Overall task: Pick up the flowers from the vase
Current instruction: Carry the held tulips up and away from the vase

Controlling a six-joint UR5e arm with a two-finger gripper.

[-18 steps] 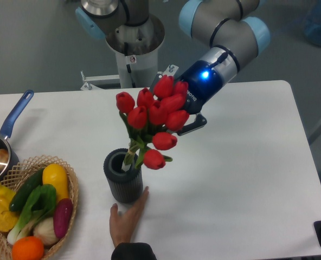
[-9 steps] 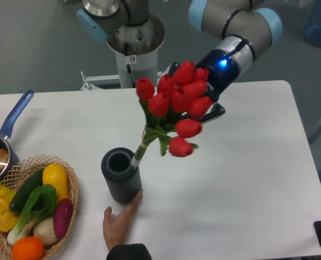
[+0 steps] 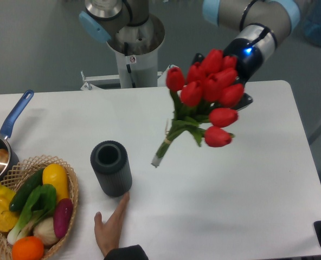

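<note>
Flowers (image 3: 206,97) hang clear of vase (image 3: 111,168), down-left of gripper (image 3: 237,81); we guess it's grasping them, fingers hidden.

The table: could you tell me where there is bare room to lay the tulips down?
The right half of the table is bare. A smaller bare strip runs along the far edge behind the vase. The near-left is crowded: saucepan, vegetable basket, vase and a person's hand.

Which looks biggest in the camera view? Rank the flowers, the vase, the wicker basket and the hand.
1. The flowers, though they hang nearer the camera, which inflates them.
2. The wicker basket, partly cut off by the frame.
3. The vase.
4. The hand, close to the vase in size.
</note>
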